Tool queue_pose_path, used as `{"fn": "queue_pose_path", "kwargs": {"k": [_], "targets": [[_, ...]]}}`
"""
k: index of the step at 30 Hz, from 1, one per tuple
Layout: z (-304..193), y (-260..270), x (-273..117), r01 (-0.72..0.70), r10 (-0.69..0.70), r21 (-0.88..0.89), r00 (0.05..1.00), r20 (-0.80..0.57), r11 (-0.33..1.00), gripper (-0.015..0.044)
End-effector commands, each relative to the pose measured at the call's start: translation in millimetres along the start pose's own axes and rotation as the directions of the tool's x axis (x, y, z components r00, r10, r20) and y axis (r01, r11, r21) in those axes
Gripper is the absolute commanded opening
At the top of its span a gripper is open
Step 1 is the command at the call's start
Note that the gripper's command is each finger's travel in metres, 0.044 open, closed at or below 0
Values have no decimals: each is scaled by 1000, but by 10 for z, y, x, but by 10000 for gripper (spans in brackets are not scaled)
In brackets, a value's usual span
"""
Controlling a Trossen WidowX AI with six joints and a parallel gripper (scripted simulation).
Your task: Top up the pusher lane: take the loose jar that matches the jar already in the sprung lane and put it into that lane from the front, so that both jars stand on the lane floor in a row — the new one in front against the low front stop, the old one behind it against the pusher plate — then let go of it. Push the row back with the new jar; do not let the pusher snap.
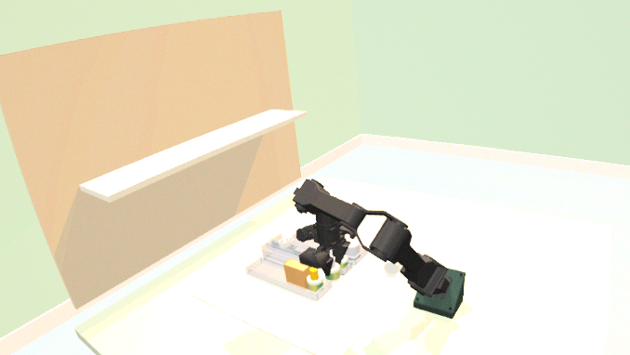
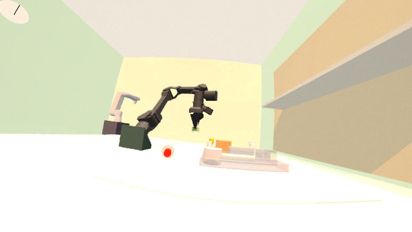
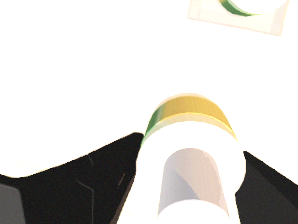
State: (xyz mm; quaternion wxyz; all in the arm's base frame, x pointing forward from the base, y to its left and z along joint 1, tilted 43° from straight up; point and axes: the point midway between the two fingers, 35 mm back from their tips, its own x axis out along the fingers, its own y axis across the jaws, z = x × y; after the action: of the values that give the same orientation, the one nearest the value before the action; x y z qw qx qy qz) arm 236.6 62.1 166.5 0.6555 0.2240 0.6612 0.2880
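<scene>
My gripper (image 1: 334, 265) (image 2: 195, 127) (image 3: 188, 151) is shut on a white jar (image 1: 333, 274) (image 2: 195, 130) (image 3: 189, 125) with a narrow white top and a green and yellow band. The jar is roughly upright and clear of the table in the exterior view. In the top view it shows just in front of the sprung lane's front end. A similar green-banded jar (image 1: 344, 263) (image 3: 255, 4) stands at that end of the middle lane; in the wrist view it is cut off beyond the lane's front edge (image 3: 230, 27). The pusher is hard to make out; the arm covers much of the lane.
A side lane holds an orange box (image 1: 295, 273) (image 2: 223, 146) and a yellow-capped jar (image 1: 314, 282). The other side lane holds a wide white jar (image 2: 212, 155). A round white thing with a red disc (image 2: 167, 152) lies near the arm's base. A shelf (image 1: 200, 153) hangs behind the lanes.
</scene>
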Motion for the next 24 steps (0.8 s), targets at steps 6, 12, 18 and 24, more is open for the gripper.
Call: {"fn": "queue_pose_path", "kwargs": {"k": [6,12,18,24], "targets": [[113,-245,4,3,-3,-1,1000,-7,1000,0],[240,-582,104,7,-7,1,1000,-6,1000,0],[324,-928,215,8,-8,3,1000,-5,1000,0],[362,-1276,340,8,-8,4,1000,-5,1000,0]]}}
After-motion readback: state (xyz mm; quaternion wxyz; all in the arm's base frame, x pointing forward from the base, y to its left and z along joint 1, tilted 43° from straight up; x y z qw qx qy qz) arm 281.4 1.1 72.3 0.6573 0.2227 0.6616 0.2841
